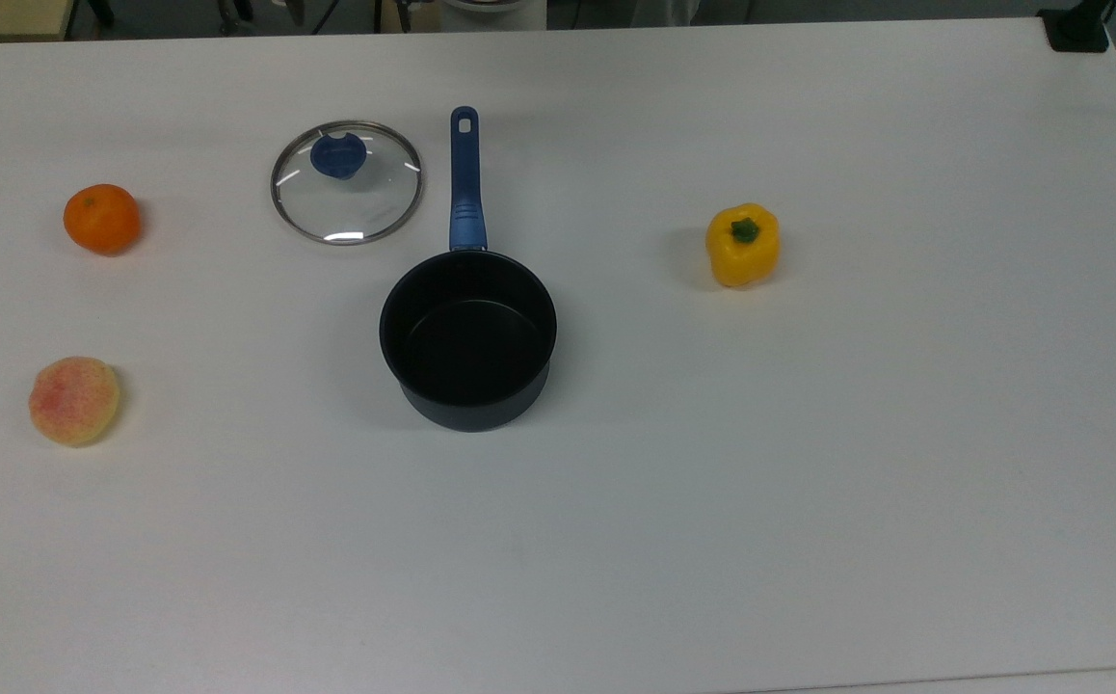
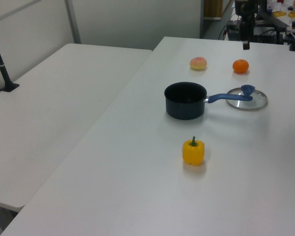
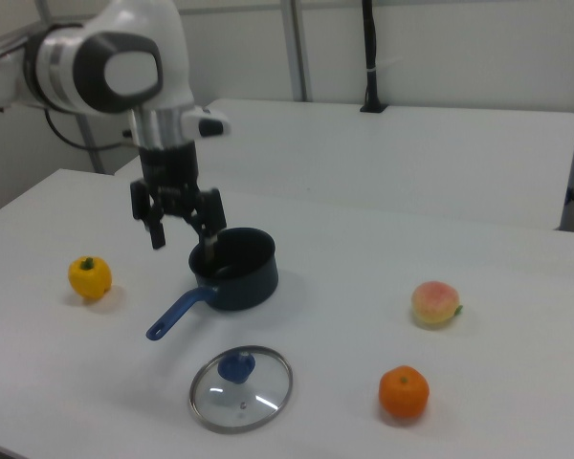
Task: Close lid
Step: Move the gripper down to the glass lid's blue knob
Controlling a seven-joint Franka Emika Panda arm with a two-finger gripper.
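I have the gripper hanging open and empty at the right view's upper left, above the saucepan. The lid lies flat on the table at that frame's lower centre, beside the pan's handle. I judge this the approach: next I must descend onto the blue knob.

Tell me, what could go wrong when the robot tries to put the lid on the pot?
The round clear glass lid lies flat, so the open gripper must catch its small blue knob or slip off. The lid also lies beside the dark saucepan's blue handle, which could get bumped.
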